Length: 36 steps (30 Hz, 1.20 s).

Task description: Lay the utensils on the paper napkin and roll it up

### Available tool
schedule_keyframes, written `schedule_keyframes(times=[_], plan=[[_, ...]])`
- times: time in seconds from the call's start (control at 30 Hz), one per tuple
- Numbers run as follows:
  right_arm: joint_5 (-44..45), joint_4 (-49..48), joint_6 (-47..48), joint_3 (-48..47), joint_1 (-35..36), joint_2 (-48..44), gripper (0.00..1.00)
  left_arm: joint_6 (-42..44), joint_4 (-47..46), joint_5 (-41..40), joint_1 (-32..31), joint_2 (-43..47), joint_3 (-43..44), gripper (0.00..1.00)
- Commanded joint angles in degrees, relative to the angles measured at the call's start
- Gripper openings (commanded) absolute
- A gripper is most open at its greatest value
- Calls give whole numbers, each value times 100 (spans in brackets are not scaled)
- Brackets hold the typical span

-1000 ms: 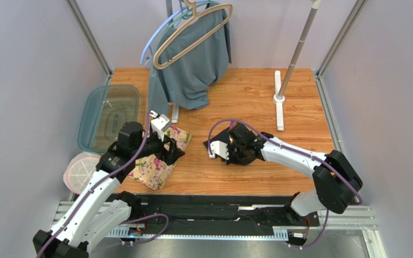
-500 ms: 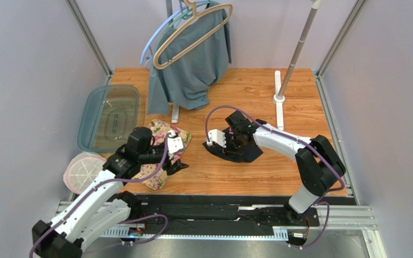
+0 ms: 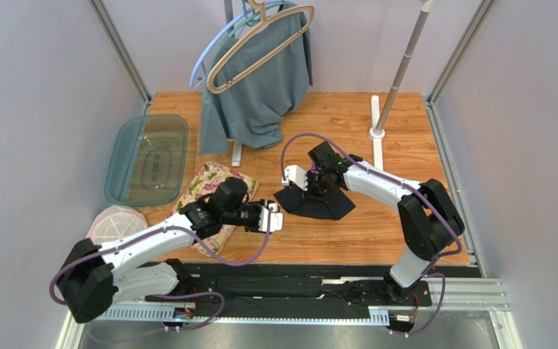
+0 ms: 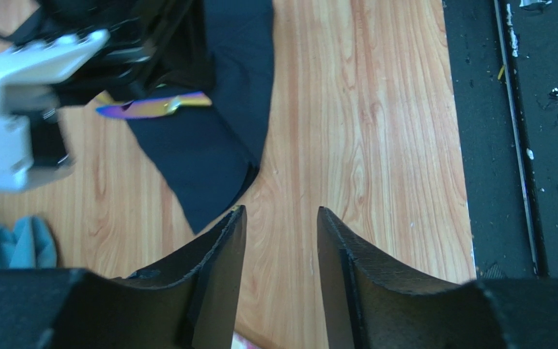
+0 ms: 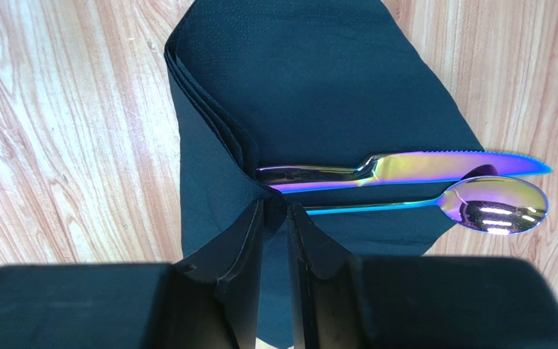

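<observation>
1. Roughly in the middle of the table (image 3: 362, 243) lies the black napkin (image 5: 318, 87), folded over and well away from every edge. Bare wood runs open to its right and toward the near edge.
2. On it, the knife (image 5: 420, 167) and spoon (image 5: 496, 205) lie side by side with their long axes parallel, running straight across the right wrist view. Their handles are tucked under a folded flap. The blade tip and the spoon bowl stick out past the napkin's edge over bare wood.
3. Above the napkin, the right gripper (image 5: 276, 218) has its fingers a narrow gap apart, the tips at the fold where the handles go under. Nothing shows clamped between them.
4. Just beside the napkin's near-left corner, the left gripper (image 4: 282, 233) is well above bare wood and points toward the napkin. Its fingers are apart with only wood between them.
5. Close by, the right arm's white wrist housing crowds that side of the napkin. The floral mat (image 3: 203, 183) lies partly under the left arm. The teal tub (image 3: 147, 156), the hanging garment (image 3: 260, 87) and the white stand base (image 3: 377, 145) all sit apart from the napkin.
</observation>
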State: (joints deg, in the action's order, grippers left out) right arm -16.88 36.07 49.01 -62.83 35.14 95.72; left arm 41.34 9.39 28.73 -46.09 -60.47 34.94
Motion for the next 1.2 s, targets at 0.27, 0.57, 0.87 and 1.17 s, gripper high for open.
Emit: schedule_keyframes(times=[0.27,0.57,0.87,1.17], plan=[[-61,-162,-559,-309,-112,254,22,647,-1343,-236,-814,-1879,653,33],[80,-180,-937,-511,-147,456,24,822,-1896,-877,-920,-2934,1103,14],[-104,110,-1437,-897,-253,491,29,919,-2213,-1361,-981,-3585,1322,11],[-876,1155,-2667,-1539,-1060,351,29,744,-2003,-1555,-981,-3815,1446,9]])
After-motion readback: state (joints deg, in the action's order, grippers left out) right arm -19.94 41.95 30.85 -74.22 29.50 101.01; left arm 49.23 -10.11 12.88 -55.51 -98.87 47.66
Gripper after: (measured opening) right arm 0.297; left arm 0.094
